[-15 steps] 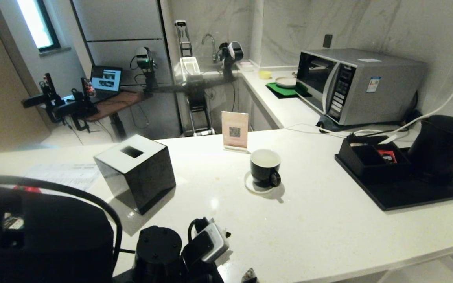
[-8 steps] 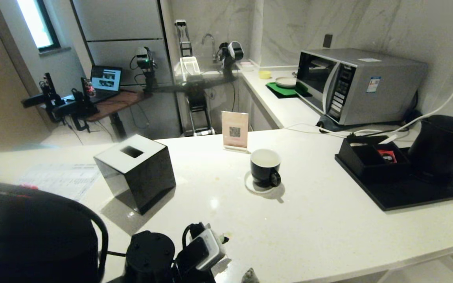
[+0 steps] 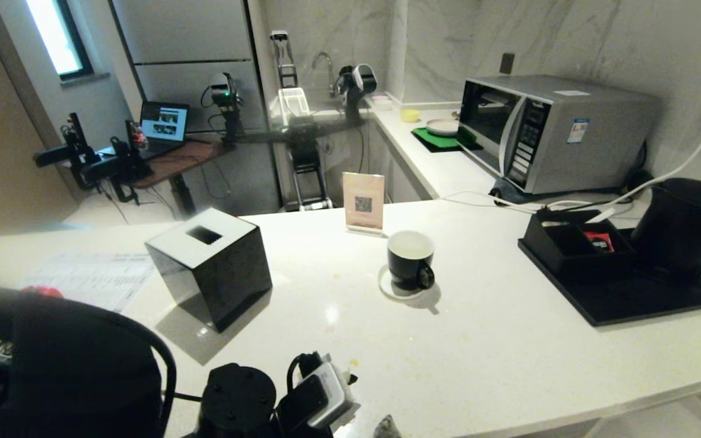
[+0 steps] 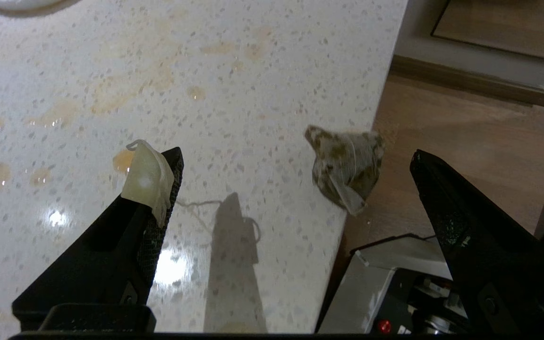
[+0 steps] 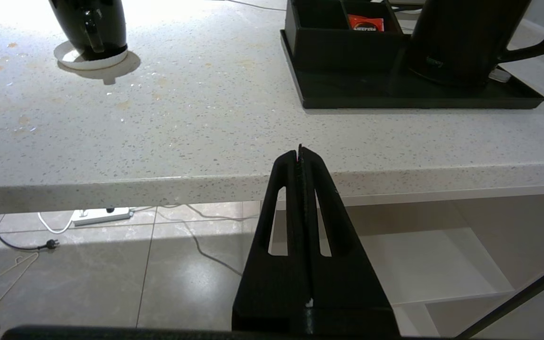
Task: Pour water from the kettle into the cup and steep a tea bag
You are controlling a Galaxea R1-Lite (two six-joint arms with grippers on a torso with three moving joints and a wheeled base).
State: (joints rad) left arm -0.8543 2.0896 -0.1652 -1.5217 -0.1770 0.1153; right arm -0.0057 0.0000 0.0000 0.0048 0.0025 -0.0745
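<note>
My left gripper (image 4: 296,152) is open above the counter's front edge. A pale tag (image 4: 148,177) clings to one of its fingers. The wet tea bag (image 4: 345,165) is between the jaws at that edge, touching neither finger; its tip (image 3: 387,427) shows at the bottom of the head view. The black cup (image 3: 410,260) stands on a white coaster mid-counter, and I cannot tell water from its white inside. The black kettle (image 3: 685,228) stands on the black tray (image 3: 630,304) at the right. My right gripper (image 5: 300,150) is shut and empty, parked just off the counter's edge.
A black cube with a white slotted top (image 3: 210,267) stands left of the cup, with papers (image 3: 95,277) beside it. A sign (image 3: 362,202) stands behind the cup. A black compartment box (image 3: 575,246) with a red packet (image 3: 600,242) shares the tray. A microwave (image 3: 554,131) is behind.
My left arm's wrist has shifted slightly lower in the head view. The cup, the kettle and the right arm have not moved.
</note>
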